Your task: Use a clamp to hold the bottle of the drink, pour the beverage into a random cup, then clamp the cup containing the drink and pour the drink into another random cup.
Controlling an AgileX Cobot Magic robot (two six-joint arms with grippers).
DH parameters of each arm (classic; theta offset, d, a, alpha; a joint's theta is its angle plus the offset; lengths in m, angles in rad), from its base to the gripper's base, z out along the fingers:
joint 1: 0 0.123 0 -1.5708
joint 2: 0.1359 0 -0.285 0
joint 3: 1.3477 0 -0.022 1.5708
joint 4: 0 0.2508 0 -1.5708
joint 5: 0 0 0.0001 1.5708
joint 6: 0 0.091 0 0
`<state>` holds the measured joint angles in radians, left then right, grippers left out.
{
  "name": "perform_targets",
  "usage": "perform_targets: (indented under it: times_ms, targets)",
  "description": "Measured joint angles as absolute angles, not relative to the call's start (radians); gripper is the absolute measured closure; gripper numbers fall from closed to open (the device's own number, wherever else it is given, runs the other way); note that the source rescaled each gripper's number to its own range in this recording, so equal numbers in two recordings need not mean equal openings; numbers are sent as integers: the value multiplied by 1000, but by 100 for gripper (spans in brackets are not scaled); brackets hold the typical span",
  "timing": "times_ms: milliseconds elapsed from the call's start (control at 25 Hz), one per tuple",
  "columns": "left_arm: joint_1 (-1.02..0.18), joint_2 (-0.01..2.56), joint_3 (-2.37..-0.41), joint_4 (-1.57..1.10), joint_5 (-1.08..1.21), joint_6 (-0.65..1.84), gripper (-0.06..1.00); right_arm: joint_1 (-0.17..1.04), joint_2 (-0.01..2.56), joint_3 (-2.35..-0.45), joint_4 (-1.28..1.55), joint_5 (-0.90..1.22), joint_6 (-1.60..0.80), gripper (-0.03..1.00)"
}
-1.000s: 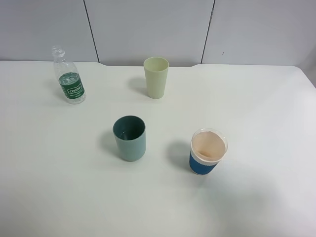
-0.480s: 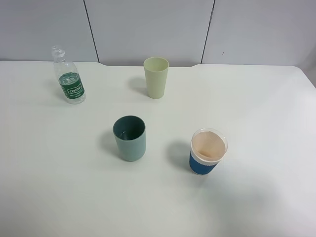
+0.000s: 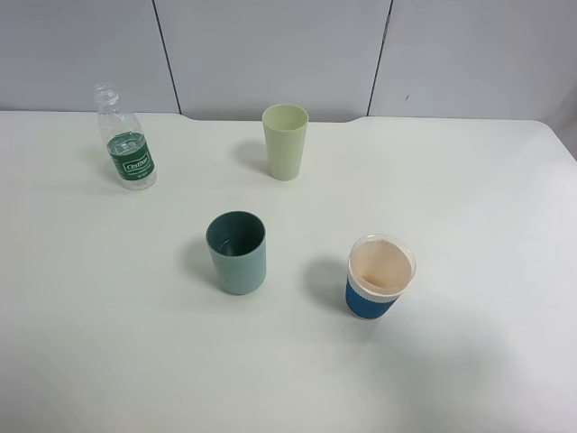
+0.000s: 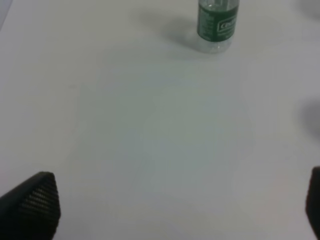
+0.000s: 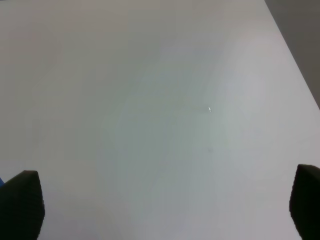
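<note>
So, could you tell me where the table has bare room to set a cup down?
The widest bare patch is the right side, beyond the blue-sleeved paper cup. The near edge below the teal cup is bare too. The bottle and yellow-green tumbler stand along the far edge.

The white table is being viewed from high at its near edge. The water bottle is being shared with the low left wrist view; bare tabletop is being framed closely by the right.
</note>
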<state>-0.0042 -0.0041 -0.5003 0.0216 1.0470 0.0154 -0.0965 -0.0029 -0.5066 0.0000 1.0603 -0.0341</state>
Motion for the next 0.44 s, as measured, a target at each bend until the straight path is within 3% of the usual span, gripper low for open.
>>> perform_targets:
  times_ms: [440]
  targets:
    - [-4, -4, -500, 22, 1047, 15, -6, -96, -3, -507, 0, 1060, -34, -3]
